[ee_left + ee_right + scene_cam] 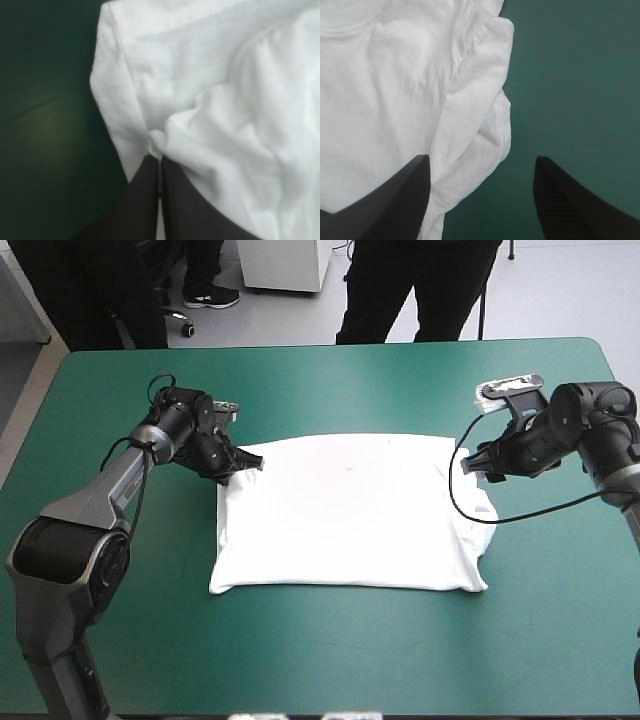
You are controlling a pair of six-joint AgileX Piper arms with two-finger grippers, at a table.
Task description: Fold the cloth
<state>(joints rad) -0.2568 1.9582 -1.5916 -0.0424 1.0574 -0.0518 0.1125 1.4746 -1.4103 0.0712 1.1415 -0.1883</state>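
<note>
The white T-shirt (350,512) lies spread as a broad flat rectangle in the middle of the teal-green table. My left gripper (248,464) is at its far left corner, fingers all but shut with a pinch of white fabric (157,142) between the tips. In the left wrist view the T-shirt (215,100) bunches ahead of the gripper (159,165). My right gripper (470,465) hovers at the T-shirt's right edge near the far corner, open. In the right wrist view its fingers (400,192) stand wide apart above the rumpled side hem (480,110); nothing is held.
Bare teal-green cover (330,660) surrounds the T-shirt on all sides. The T-shirt's right edge is lumpy around its middle, where a folded sleeve sticks out.
</note>
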